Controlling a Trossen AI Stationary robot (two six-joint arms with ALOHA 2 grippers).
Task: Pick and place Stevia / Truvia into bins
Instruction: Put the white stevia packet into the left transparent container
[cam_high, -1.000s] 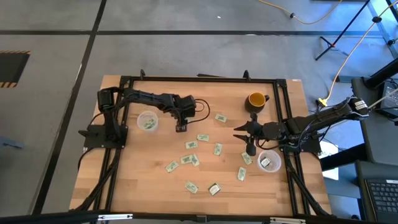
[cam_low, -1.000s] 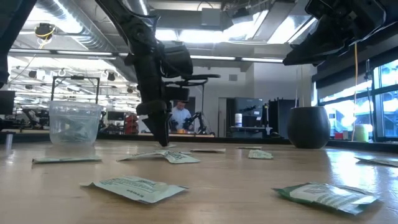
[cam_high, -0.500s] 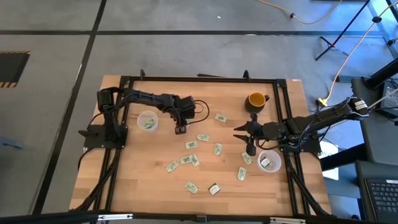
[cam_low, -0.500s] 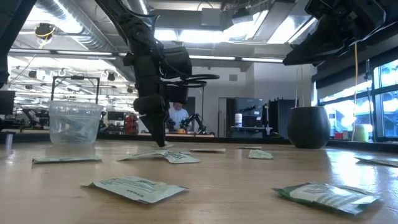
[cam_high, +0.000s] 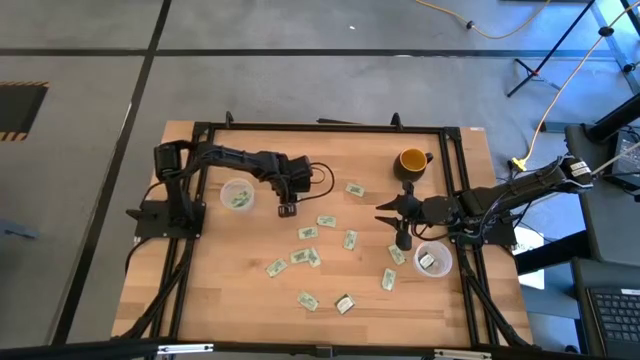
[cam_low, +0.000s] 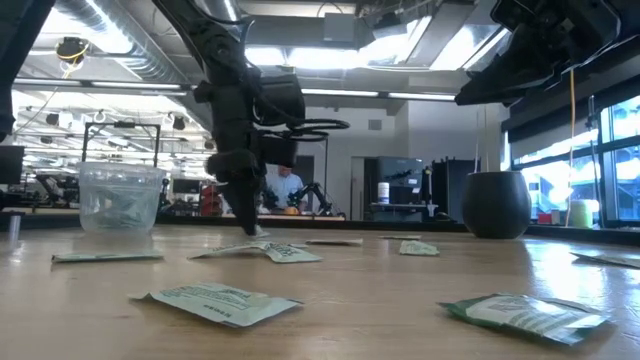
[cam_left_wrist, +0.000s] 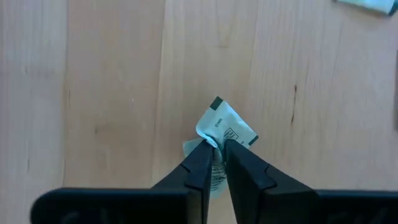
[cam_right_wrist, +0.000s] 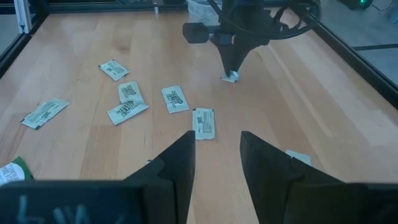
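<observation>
The left cup (cam_high: 237, 196) stands at about 9 o'clock on the table (cam_high: 230, 290), with packets inside. Just beside it, toward 3 o'clock, the left gripper (cam_high: 287, 209) points down, and its fingers (cam_left_wrist: 200, 167) are pinched together on one crumpled packet (cam_left_wrist: 222, 130) that touches the wood. The loose packets (cam_high: 307, 258) lie spread over the middle, from the centre toward 5 o'clock. The right gripper (cam_high: 402, 241) hovers at 3 o'clock with its fingers apart and holds nothing. The right cup (cam_high: 433, 260) stands at 4 o'clock, near this gripper. The mug (cam_high: 412, 160) is at 1 o'clock.
</observation>
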